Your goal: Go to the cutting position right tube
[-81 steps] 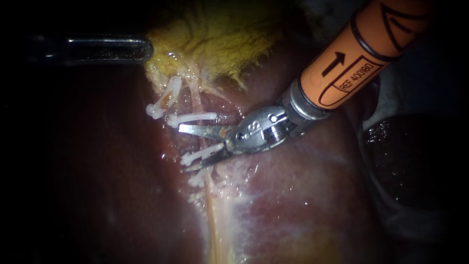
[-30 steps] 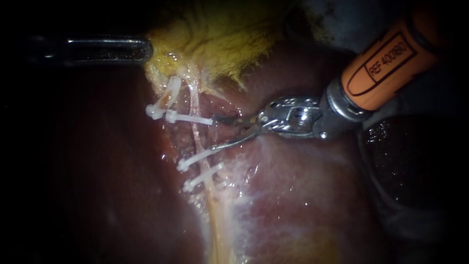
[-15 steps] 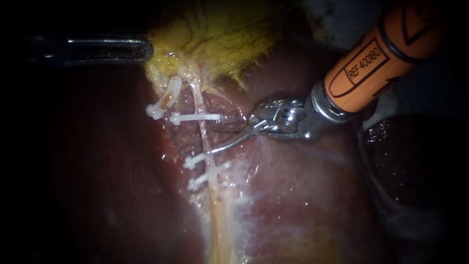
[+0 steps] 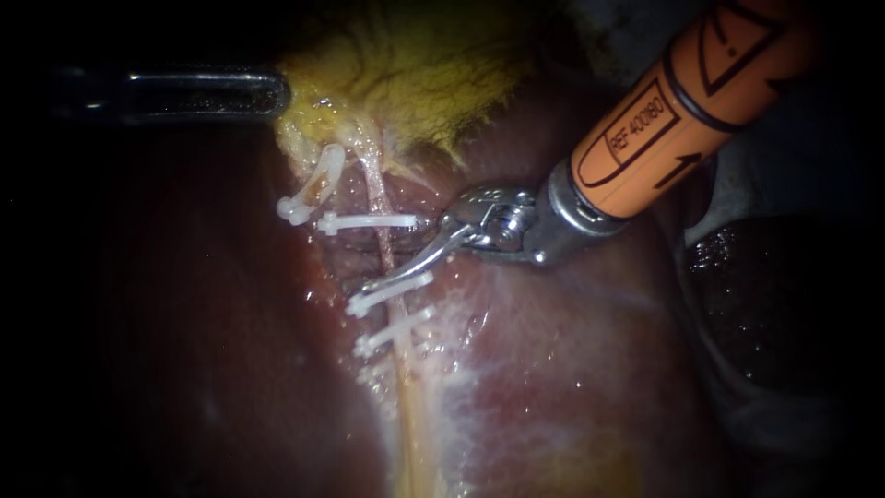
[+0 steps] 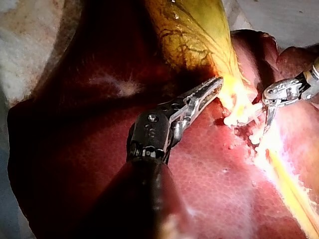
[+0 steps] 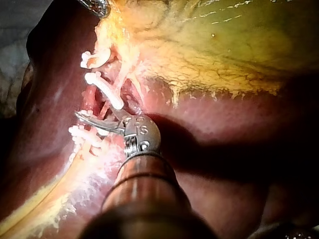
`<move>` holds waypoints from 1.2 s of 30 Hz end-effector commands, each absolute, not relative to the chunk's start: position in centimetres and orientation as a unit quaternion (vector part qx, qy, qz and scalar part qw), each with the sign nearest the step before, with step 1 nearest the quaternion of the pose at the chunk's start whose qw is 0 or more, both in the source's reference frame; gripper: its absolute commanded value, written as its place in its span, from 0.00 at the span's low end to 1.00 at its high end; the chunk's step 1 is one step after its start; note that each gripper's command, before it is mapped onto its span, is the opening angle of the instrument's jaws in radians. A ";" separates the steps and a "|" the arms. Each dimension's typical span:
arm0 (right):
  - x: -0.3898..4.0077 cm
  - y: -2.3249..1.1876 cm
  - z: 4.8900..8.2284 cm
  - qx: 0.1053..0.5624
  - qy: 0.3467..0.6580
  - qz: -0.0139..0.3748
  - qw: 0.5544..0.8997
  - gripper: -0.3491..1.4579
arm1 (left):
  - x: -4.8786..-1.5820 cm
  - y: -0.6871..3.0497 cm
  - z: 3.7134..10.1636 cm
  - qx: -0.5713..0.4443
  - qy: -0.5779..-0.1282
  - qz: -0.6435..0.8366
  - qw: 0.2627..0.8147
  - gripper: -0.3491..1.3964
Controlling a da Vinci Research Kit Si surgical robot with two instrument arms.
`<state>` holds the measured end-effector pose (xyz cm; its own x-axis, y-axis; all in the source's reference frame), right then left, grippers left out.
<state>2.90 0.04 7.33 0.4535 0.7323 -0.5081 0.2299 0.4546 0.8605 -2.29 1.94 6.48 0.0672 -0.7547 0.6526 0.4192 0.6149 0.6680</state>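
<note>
The right tube [image 4: 378, 194] runs pale from the yellow gallbladder [image 4: 415, 65] down over the liver [image 4: 572, 369]. It carries a white clip [image 4: 364, 221] high up and two more clips [image 4: 387, 290] lower down. My right instrument [image 4: 383, 265] comes in on an orange shaft, its blades open astride this tube between the upper clip and the middle one. The right wrist view shows the same blades [image 6: 89, 122] spread beside the clips [image 6: 102, 89]. My left instrument [image 5: 215, 84] is shut on the gallbladder's neck [image 5: 234, 94]; in the endoscope view its slotted metal jaw shows.
A curved white clip [image 4: 309, 189] sits on the left tube beside the right one. A broad pale yellow strand [image 4: 410, 415] runs on down the liver. A dark glistening mass [image 4: 765, 295] lies at the right edge under the orange shaft.
My right instrument drew back to the right, rolled, then came left again; its open blades now reach across the right tube. The left instrument has stayed still.
</note>
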 end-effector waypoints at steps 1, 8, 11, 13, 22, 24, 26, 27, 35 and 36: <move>2.92 0.05 7.34 0.491 0.497 0.175 0.694 0.75 | -2.29 1.94 6.49 0.154 -0.545 -0.411 0.714 0.00; 3.04 0.08 7.31 0.488 0.559 0.121 0.660 0.65 | -2.29 1.94 6.49 0.154 -0.545 -0.411 0.714 0.00; 3.09 0.06 7.28 0.488 0.582 0.107 0.641 0.61 | -2.29 1.94 6.49 0.154 -0.545 -0.411 0.714 0.00; 3.13 0.03 7.24 0.490 0.593 0.100 0.631 0.59 | -2.29 1.94 6.49 0.154 -0.545 -0.411 0.714 0.00; 3.28 -0.02 6.95 0.493 0.606 0.074 0.620 0.56 | -2.29 1.94 6.49 0.154 -0.545 -0.411 0.714 0.00; 3.31 -0.01 6.87 0.490 0.609 0.072 0.619 0.56 | -2.29 1.94 6.49 0.154 -0.545 -0.411 0.714 0.00; 3.32 0.00 6.81 0.489 0.611 0.071 0.618 0.56 | -2.29 1.94 6.49 0.154 -0.545 -0.411 0.714 0.00; 3.32 0.01 6.80 0.490 0.611 0.071 0.618 0.56 | -2.29 1.94 6.49 0.154 -0.545 -0.411 0.714 0.00; 3.33 0.01 6.79 0.490 0.611 0.071 0.618 0.56 | -2.29 1.94 6.49 0.154 -0.545 -0.411 0.714 0.00; 3.33 0.01 6.79 0.490 0.611 0.071 0.618 0.56 | -2.29 1.94 6.49 0.154 -0.545 -0.411 0.714 0.00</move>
